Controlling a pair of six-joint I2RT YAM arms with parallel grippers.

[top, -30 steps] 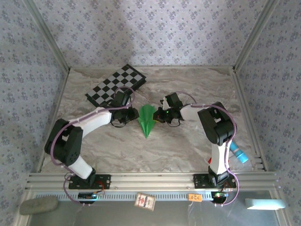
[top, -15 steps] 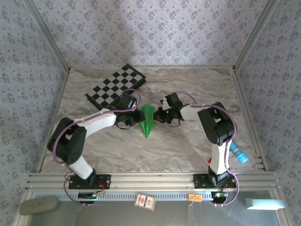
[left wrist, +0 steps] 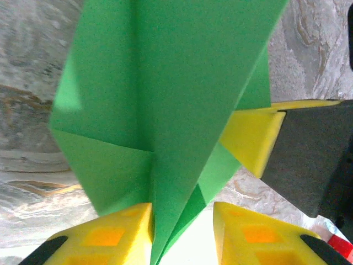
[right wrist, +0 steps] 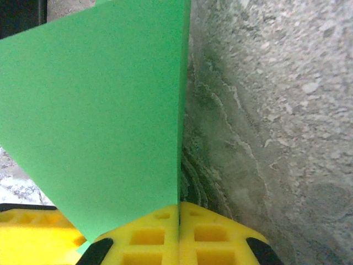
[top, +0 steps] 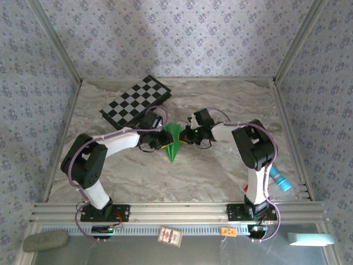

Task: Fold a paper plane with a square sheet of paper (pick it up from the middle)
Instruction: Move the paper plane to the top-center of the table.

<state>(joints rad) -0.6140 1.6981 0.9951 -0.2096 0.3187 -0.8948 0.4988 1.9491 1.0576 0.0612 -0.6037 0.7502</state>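
The bright-green paper plane (top: 174, 139) lies as a narrow dart at mid-table, its nose pointing toward the arms. In the left wrist view the plane (left wrist: 165, 99) fills the frame. Its folded lower edge runs down into the gap of my open left gripper (left wrist: 182, 223), against the left pad (left wrist: 105, 237) and apart from the right pad. My left gripper (top: 163, 139) is at the plane's left side. My right gripper (top: 185, 135) is at the plane's right side, its yellow pads (right wrist: 149, 237) closed on the sheet's edge (right wrist: 110, 110). Its yellow finger (left wrist: 251, 138) also touches the paper.
A black-and-white checkered board (top: 135, 99) lies at the back left, just behind the left arm. A light-blue object (top: 280, 181) lies by the right arm's base. Papered walls and metal rails enclose the marbled table (top: 220, 171).
My left gripper has moved right, from beside the checkered board up to the plane, and the fold now sits between its fingers. The right gripper has kept its hold and place.
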